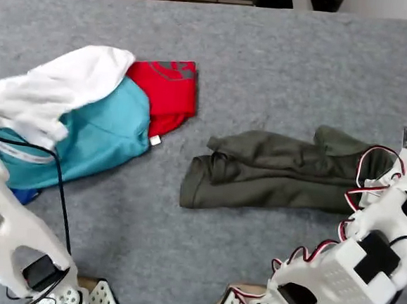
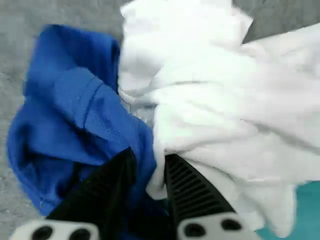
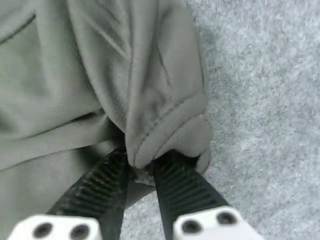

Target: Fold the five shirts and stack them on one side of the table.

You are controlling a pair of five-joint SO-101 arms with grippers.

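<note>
The right gripper (image 3: 141, 162) is pinching a rolled edge of the olive shirt (image 1: 272, 175), which is lying crumpled on the right half of the table (image 1: 281, 66). The left gripper (image 2: 149, 167) is holding an edge of the white shirt (image 2: 215, 100) between its jaws, with the blue shirt (image 2: 65, 110) bunching just beside. Farther, the white shirt is draping over the teal shirt (image 1: 98, 140) and the red shirt (image 1: 166, 93) is lying behind, touching both.
</note>
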